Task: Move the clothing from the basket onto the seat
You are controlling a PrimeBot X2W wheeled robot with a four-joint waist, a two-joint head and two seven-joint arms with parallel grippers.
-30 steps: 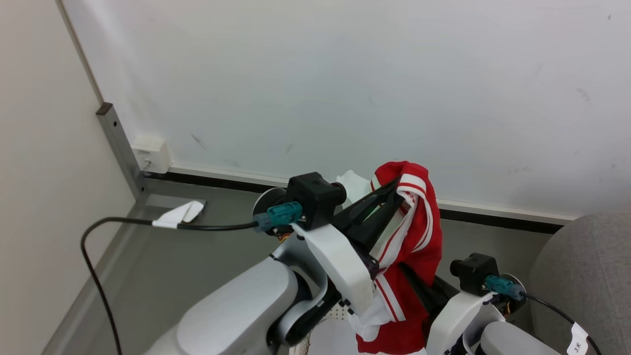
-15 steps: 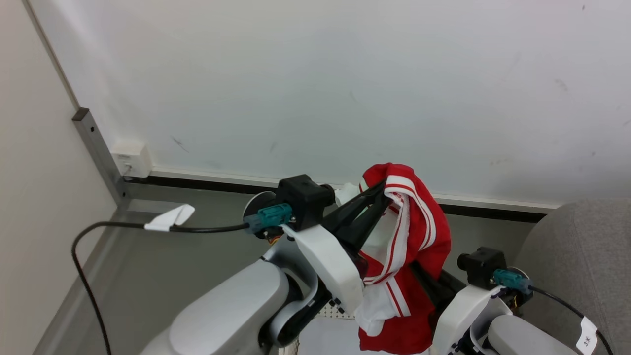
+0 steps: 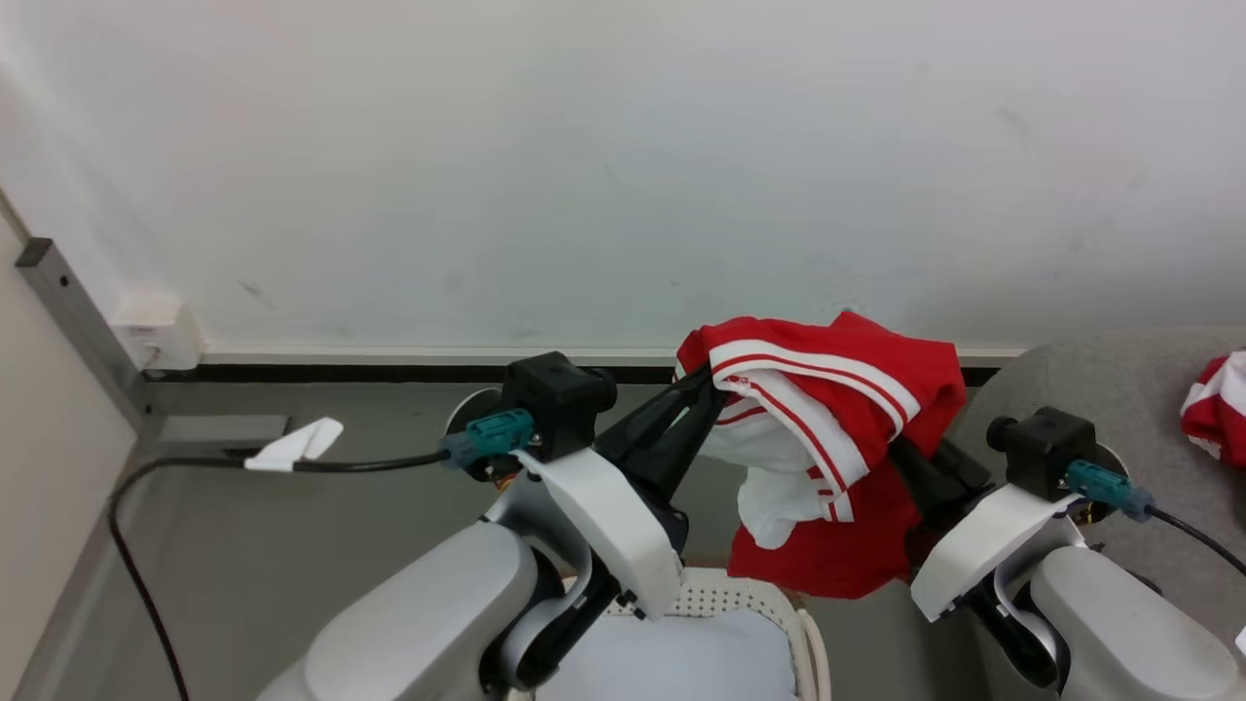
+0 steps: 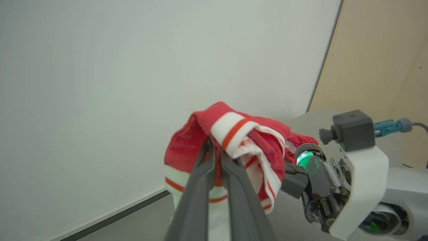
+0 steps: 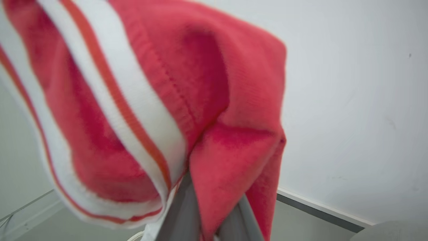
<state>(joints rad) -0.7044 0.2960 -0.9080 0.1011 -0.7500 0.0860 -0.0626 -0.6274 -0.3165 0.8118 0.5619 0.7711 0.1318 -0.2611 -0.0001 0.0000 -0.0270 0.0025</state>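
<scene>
A red jersey (image 3: 827, 428) with white striped trim hangs in the air, stretched between my two grippers. My left gripper (image 3: 699, 378) is shut on its left end; in the left wrist view its fingers (image 4: 214, 147) pinch the bunched cloth (image 4: 234, 134). My right gripper (image 3: 915, 462) is shut on the jersey's right side, its fingertips buried in cloth (image 5: 217, 100). Below the jersey, the white perforated basket (image 3: 740, 596) shows at the bottom edge. The grey seat (image 3: 1090, 380) lies to the right, with another red-and-white garment (image 3: 1217, 404) on it.
A white wall with a dark skirting strip stands straight ahead. A socket box (image 3: 156, 331) and a metal post (image 3: 78, 321) are at the left. A black cable (image 3: 370, 462) trails from my left wrist over the grey floor. A flat white sheet (image 3: 672, 662) lines the basket.
The head camera has turned right, bringing more of the seat and the garment on it into view. The jersey, bunched and hanging before, now spreads sideways between the grippers, clear above the basket.
</scene>
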